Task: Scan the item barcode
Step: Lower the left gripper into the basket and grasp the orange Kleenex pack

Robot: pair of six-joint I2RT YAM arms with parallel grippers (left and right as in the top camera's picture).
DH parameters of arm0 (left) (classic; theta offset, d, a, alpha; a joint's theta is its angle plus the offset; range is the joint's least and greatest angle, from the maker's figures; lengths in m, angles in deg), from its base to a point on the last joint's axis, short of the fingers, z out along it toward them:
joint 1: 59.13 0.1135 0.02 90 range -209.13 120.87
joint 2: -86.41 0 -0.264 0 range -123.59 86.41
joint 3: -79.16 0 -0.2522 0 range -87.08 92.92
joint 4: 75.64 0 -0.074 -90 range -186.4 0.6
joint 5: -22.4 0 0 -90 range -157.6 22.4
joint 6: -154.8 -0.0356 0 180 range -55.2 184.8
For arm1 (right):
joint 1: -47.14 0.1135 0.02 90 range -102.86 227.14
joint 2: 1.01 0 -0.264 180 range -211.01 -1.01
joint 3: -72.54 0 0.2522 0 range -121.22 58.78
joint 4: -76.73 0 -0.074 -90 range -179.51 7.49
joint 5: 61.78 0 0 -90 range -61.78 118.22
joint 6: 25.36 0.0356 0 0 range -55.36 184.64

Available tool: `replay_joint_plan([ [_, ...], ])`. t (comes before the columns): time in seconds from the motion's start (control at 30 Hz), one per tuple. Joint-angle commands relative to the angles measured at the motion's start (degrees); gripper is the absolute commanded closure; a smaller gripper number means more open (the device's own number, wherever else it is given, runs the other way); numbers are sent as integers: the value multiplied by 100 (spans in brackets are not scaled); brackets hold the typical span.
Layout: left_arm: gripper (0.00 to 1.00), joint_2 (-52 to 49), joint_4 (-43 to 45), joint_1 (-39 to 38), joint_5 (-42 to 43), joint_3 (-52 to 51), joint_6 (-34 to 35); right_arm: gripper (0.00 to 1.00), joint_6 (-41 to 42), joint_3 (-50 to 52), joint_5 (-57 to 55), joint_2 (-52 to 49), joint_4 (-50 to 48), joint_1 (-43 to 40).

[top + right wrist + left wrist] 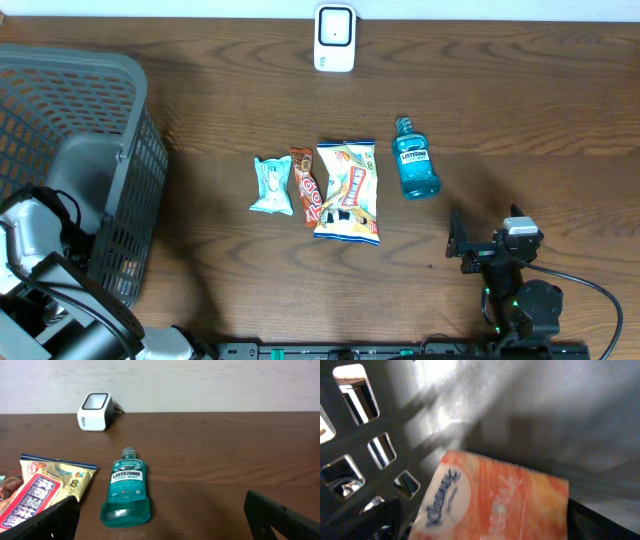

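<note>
Nearest me on the right, the right fingers (280,516) stand spread as wide as they go, with nothing between them and nothing touching them. They are held well above the worktop (520,110) and are aimed at the goods, which I read as the stance of a hand about to pick.

Near left, my other arm reaches down inside the grey basket (137,180). The left fingers (375,524) are spread fully too. An orange tissue packet (495,505) lies flat on the basket floor between them. It isn't pinched, but I can't tell whether either finger brushes it. I take the basket for the drop-off bin, so that packet looks to be dealt with.

Further out, mid-worktop, the remaining goods lie in a tidy row, each flat and reachable from above. From left to right they are a pale teal packet (271,186), a brown bar (305,186), a yellow snack bag (348,190) and a blue mouthwash bottle (126,492). The first three lie edge to edge, and the bottle is a little apart on the right. It sits straight ahead of my right hand with its label up and its cap pointing away, so I'd judge it the next candidate. I can't make out a barcode on it, so the code is probably on the hidden side, and the bottle would need turning once lifted.

Farthest off, at the back edge near the middle, the white scanner (334,38) stands with its window facing up, well apart from everything.
</note>
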Motion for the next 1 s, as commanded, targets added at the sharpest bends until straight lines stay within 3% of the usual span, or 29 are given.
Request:
replay_joint_plan([
  [0.0,9,-48,24,28,70,-116,-37,1,-74,11,-24,33,9,61],
  [0.03,18,-48,28,28,70,-116,-37,1,-76,11,-24,33,9,61],
  [0.07,34,-48,48,28,70,-116,-37,1,-74,11,-24,33,9,61],
  [0.3,75,-46,236,28,70,-101,-37,1,-74,11,-24,33,9,61],
  [0.57,86,-17,210,28,70,549,-39,1,-74,11,-24,33,9,61],
  [0.97,86,487,-11,28,94,1554,-37,1,-74,11,-24,33,9,61],
])
